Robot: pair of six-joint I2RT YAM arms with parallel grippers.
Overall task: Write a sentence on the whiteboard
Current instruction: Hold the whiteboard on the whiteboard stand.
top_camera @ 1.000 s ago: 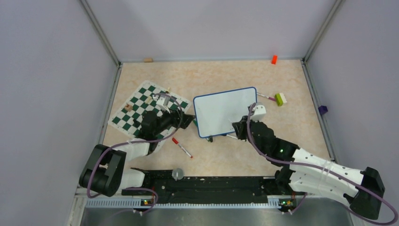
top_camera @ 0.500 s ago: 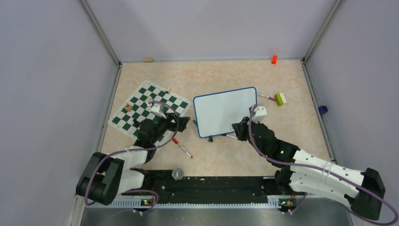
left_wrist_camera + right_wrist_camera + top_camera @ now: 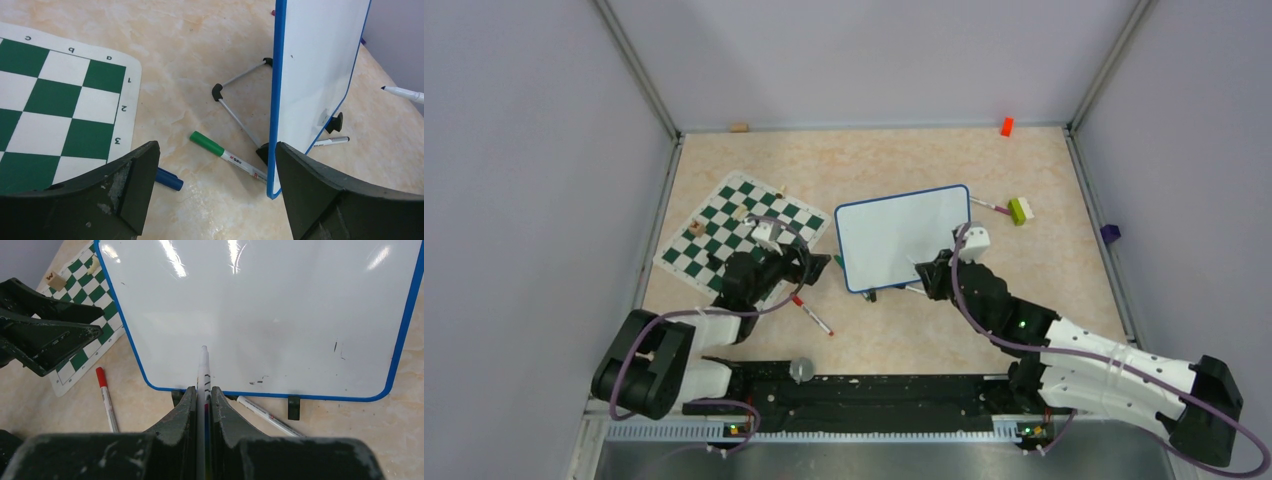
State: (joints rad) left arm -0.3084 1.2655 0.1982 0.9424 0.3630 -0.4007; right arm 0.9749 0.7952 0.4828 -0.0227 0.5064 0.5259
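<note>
A: Beige marbled table [image 3: 874,160], lavender walls round it. Where is the whiteboard [image 3: 899,235] seen?

B: Stood up mid-table on a wire stand [image 3: 217,92] with black feet, leaned back, just right of the chess mat [image 3: 724,225]. The frame is blue. The face is seen white, with a few small dark specks near its lower right corner (right wrist view).

A: Right claw?

B: The right gripper [image 3: 202,390] is clamped on a white-barrelled marker [image 3: 204,367], which is held in line with the fingers. The tip is aimed at the lower middle of the board. A gap between tip and face is shown in the left wrist view.

A: Left?

B: The left gripper [image 3: 816,262] is held low near the board's left edge, jaws spread wide, nothing gripped. A green-capped marker [image 3: 227,157] is laid behind the board by the stand. A blue marker end [image 3: 167,179] is seen just beside the mat corner. A red-capped marker [image 3: 810,313] is laid near the left arm, and another marker [image 3: 267,415] under the board's lower edge.
</note>
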